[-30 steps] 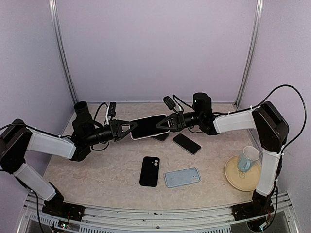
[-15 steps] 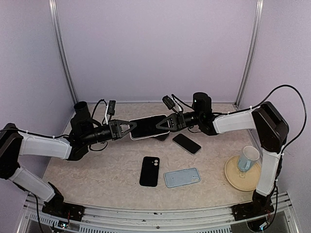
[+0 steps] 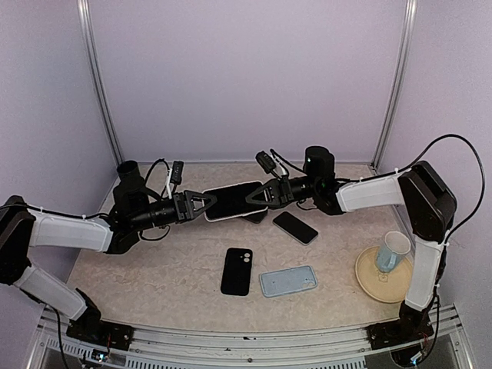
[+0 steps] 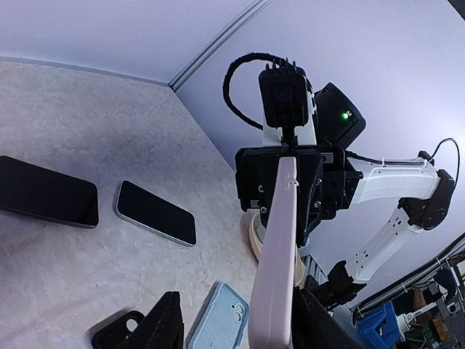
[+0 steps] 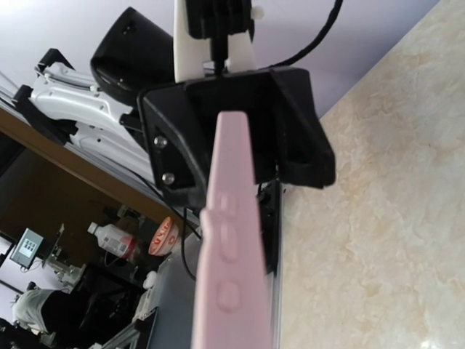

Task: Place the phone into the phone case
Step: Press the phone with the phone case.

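I have the black-screened phone in a pale pink case [image 3: 234, 201] up off the beige marbled table [image 3: 154, 269], tilted up on its long edge and slung between the two sets of fingertips. The right gripper [image 3: 256, 197] is clenched on one short end. The left gripper [image 3: 204, 204] meets the opposite end. On the left wrist camera the pink edge stands upright between the left fingers [image 4: 166, 323]: one finger lies against it, while the other shows a gap with table visible through it. That side is not clamped. Directly under the right fingertips a bare black phone [image 3: 256, 217] rests on the table, partly hidden. A second black phone [image 3: 295, 227] lies just beside it, under the right wrist. Nearer the arm bases, below the gap between the two sets of fingertips, a black phone case [image 3: 237, 270] and a light blue phone case [image 3: 288, 280] lie side by side, not touching. Well away from the right fingers a pale mug [image 3: 393, 251] stands on a tan round plate [image 3: 369, 280].
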You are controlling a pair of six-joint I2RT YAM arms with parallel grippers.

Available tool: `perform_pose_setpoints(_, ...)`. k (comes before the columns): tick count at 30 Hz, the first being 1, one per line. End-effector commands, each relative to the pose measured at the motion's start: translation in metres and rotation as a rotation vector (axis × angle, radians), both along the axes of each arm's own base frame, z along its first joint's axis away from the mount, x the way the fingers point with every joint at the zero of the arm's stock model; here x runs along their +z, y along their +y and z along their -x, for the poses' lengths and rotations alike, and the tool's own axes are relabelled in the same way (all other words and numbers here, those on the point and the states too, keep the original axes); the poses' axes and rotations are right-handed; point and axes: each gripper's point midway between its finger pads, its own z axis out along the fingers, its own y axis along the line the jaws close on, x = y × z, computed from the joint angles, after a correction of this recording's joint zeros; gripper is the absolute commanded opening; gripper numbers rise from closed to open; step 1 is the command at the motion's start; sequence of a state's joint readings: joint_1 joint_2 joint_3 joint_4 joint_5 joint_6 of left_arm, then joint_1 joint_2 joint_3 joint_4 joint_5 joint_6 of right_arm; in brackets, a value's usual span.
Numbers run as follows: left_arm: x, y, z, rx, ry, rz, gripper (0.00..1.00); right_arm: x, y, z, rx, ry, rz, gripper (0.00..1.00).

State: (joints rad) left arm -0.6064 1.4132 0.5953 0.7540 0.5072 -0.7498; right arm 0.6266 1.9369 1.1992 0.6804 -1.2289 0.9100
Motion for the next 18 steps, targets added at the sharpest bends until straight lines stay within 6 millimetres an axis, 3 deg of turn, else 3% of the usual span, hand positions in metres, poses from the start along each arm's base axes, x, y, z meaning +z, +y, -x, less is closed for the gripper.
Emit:
perform_pose_setpoints(1, -0.012, 0.0, 0.004, -0.013, 0.017, -0.026, 0.5, 0.048, 0.001, 0.002, -0.016, -0.137, -0.097, 0.0)
perform_pose_setpoints(11, -0.012, -0.01, 0.015, -0.081, 0.031, 0.003, 0.41, 0.048, 0.004, -0.01, -0.079, -0.182, -0.069, 0.0)
perform_pose_setpoints(15, -0.009, -0.011, 0.014, -0.085, 0.03, 0.014, 0.3, 0.046, 0.005, -0.014, -0.098, -0.201, -0.046, 0.0)
perform_pose_setpoints(18, -0.008, -0.012, 0.014, -0.086, 0.032, 0.021, 0.17, 0.043, 0.005, -0.015, -0.107, -0.214, -0.031, 0.0)
